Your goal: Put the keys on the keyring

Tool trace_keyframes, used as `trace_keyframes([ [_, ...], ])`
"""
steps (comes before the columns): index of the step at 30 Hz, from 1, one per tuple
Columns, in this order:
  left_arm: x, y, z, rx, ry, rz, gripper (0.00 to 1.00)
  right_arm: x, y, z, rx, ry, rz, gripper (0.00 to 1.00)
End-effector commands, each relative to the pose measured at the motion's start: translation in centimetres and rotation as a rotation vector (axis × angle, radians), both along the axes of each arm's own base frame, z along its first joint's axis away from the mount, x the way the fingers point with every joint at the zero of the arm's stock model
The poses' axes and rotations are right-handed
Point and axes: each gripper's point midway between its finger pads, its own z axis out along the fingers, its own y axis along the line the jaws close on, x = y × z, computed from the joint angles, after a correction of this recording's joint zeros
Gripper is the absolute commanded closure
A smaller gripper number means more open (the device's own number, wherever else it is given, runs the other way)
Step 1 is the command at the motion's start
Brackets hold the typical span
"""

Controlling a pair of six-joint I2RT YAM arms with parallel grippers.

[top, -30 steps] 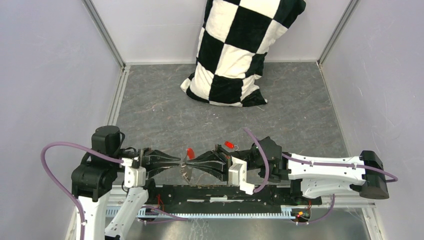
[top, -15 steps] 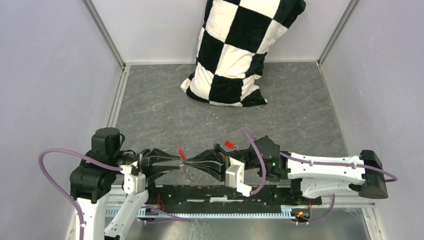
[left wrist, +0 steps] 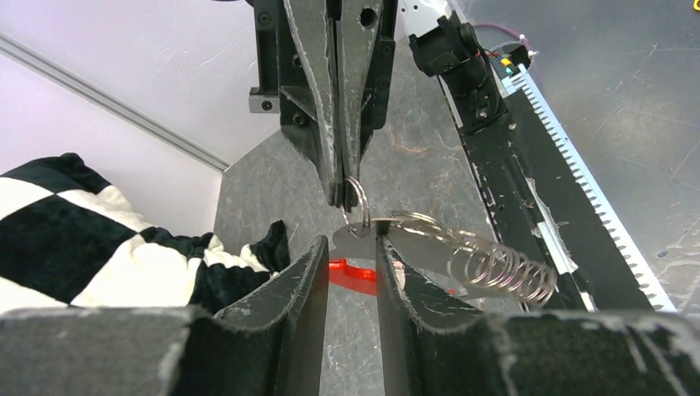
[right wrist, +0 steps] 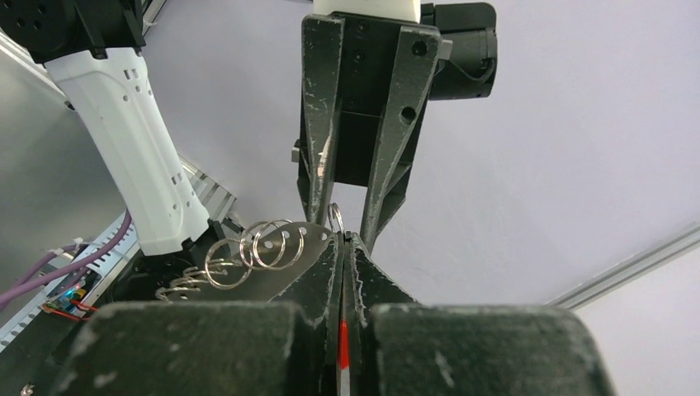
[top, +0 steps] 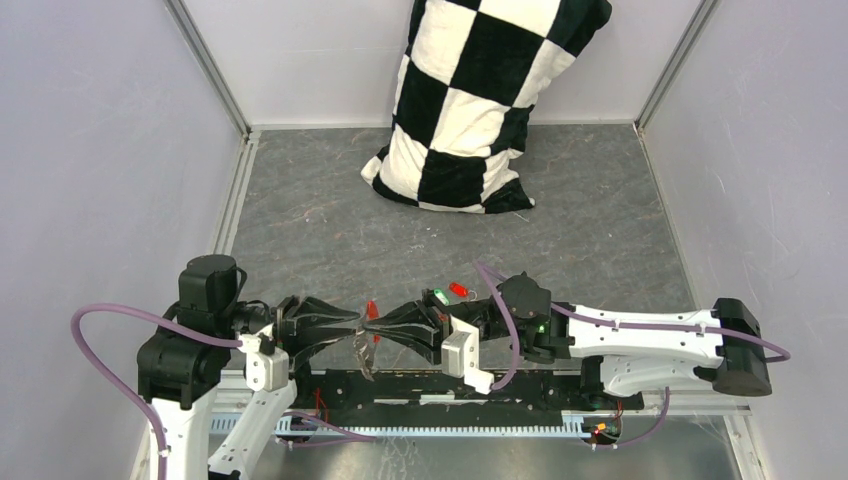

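Eyeballing it: left gripper (top: 354, 324) jaws a little apart | keyring (top: 364, 352) held up between the two grippers, red end at the tips, long axis dangling toward the near edge, nudged left vs a second ago | right gripper (top: 383, 323) pinched tight on it | green key (top: 438, 296), newly uncovered, and red key (top: 459, 289) on table (top: 320, 230) just behind right gripper
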Motion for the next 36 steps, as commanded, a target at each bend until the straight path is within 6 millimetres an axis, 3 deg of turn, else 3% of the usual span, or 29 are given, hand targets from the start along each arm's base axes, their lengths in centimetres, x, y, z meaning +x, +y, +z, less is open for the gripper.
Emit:
trace_keyframes([
  [1, -0.6, -0.1, 1.2, -0.025, -0.036, -0.022, 0.67, 0.1, -0.2, 3.3, 0.106, -0.004, -0.003, 0.99],
  [6, -0.5, -0.1, 1.2, -0.022, -0.031, -0.019, 0.76, 0.4, -0.2, 3.6, 0.128, 0.016, -0.017, 0.99],
  [13, -0.1, 0.0, 0.9, -0.008, -0.059, -0.002, 0.98, 0.7, 0.4, 2.9, 0.102, 0.054, -0.025, 0.99],
  [17, 0.2, 0.1, 0.7, 0.005, -0.069, 0.014, 0.98, 1.2, 0.8, 1.7, 0.037, 0.078, -0.047, 0.99],
  [24, 1.1, 0.4, -0.1, 0.041, -0.058, 0.060, 0.98, 1.9, 0.0, 0.0, -0.073, 0.110, -0.098, 0.90],
  [28, 1.3, 0.3, 0.1, 0.032, -0.017, 0.069, 0.98, 2.0, -0.1, -0.2, -0.121, 0.126, -0.105, 0.71],
  [31, 1.6, 0.4, 0.1, 0.035, -0.001, 0.082, 0.98, 2.4, -0.1, 0.2, -0.156, 0.126, -0.132, 0.67],
  [36, 1.5, 0.4, -0.5, 0.039, 0.030, 0.082, 0.98, 3.2, 0.0, 0.1, -0.177, 0.159, -0.170, 0.88],
])
